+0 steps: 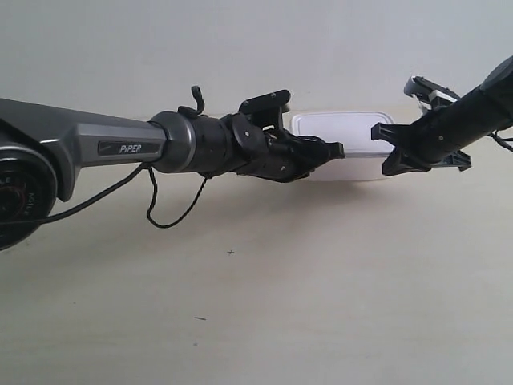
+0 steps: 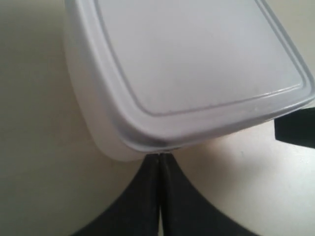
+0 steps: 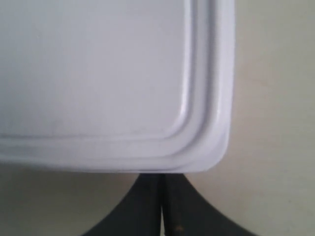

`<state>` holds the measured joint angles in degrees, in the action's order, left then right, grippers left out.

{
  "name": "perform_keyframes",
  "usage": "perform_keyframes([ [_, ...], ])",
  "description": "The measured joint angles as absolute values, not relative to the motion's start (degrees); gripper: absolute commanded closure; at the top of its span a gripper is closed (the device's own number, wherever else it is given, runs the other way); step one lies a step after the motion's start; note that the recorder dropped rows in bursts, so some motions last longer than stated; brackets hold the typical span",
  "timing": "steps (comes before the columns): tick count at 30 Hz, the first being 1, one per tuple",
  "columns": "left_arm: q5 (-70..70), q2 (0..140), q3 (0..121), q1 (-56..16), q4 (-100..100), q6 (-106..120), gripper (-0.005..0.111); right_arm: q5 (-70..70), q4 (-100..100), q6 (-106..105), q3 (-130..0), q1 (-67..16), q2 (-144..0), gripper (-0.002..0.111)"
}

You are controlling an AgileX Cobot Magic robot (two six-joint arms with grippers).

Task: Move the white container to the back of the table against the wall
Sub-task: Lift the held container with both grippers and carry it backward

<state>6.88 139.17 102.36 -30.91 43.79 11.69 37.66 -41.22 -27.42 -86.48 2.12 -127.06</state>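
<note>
My left gripper [image 2: 160,156]: fingers pressed together, nothing between them, tips butted against the side of the white container [image 2: 197,73] just under the lid rim, by a rounded corner. My right gripper [image 3: 162,177]: fingers also closed on each other, empty, tips at the container's edge near another rounded corner. Exterior view: container sits flat on the table [image 1: 280,305], far back near the wall [image 1: 240,40], between both grippers. Can't tell if it touches the wall.

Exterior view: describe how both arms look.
The arm at the exterior view's left is grey metal with a "PiPER" label, a looping black cable and a black pincer. The arm at the exterior view's right is black and tubular.
</note>
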Motion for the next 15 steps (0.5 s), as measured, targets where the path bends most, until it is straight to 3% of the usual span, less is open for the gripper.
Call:
perform_keyframes([
  [15, 6.3, 143.4, 108.4, -30.0, 43.7, 11.7, 0.107, 38.3, -43.0, -27.7, -93.1, 2.1, -131.0, 0.108],
])
